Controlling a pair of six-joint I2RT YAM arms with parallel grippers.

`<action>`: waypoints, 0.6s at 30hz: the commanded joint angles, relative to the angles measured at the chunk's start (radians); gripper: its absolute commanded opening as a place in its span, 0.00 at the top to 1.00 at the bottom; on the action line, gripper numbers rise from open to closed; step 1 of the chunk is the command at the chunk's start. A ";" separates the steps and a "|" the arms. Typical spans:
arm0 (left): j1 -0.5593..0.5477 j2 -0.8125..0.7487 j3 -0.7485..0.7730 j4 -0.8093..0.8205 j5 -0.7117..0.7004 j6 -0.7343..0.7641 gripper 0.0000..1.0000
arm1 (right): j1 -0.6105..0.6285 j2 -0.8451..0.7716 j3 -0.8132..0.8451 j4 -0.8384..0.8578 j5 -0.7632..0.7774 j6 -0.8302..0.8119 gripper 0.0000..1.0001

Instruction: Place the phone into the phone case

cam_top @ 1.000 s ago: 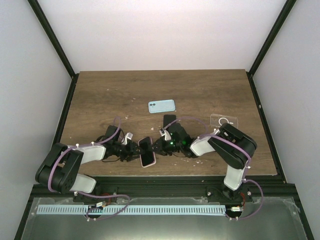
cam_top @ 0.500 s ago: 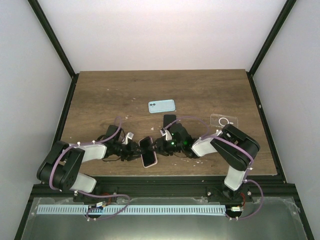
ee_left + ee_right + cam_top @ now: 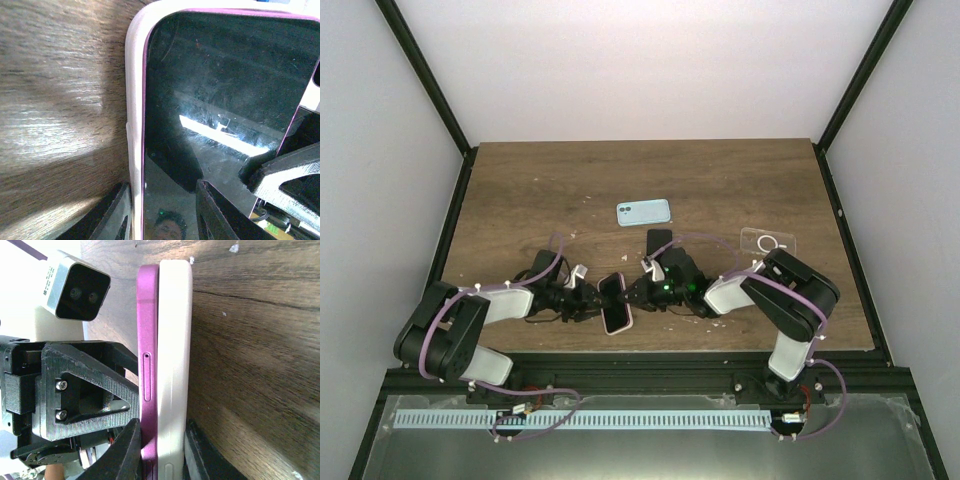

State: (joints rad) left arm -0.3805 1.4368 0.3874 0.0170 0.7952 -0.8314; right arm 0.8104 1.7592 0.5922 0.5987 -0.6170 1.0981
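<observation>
A purple phone [image 3: 148, 340] with a black screen [image 3: 220, 90] lies against a white phone case [image 3: 175, 340] near the table's front edge, and shows small in the top view [image 3: 615, 303]. In the right wrist view the phone's purple side stands proud of the case wall. My left gripper [image 3: 590, 300] is part open across the case rim [image 3: 135, 125] and the screen. My right gripper [image 3: 636, 294] is shut from the opposite side, pinching phone and case together between its fingers [image 3: 125, 450].
A light blue phone-shaped item [image 3: 643, 212] lies further back at the table's middle. A clear case with a ring [image 3: 767, 242] lies at the right. A black item [image 3: 659, 240] sits just behind my right gripper. The table's front edge [image 3: 620, 345] is close below the phone.
Phone, case and both grippers have shifted very slightly; the right hold is unchanged.
</observation>
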 commanded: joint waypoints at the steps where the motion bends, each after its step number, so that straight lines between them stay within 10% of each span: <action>1: -0.005 0.027 0.000 -0.020 -0.050 0.013 0.62 | 0.009 -0.019 0.033 -0.023 -0.008 -0.032 0.82; 5: -0.005 0.032 0.005 -0.023 -0.053 0.014 0.62 | 0.009 -0.041 0.039 -0.049 -0.005 -0.043 0.62; 18: -0.005 0.045 0.000 -0.009 -0.049 0.017 0.61 | 0.007 -0.017 -0.023 0.144 -0.057 0.034 0.65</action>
State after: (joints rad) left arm -0.3805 1.4616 0.3981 0.0307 0.8116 -0.8303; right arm 0.8108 1.7401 0.5594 0.6701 -0.6365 1.1194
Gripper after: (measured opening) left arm 0.385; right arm 0.382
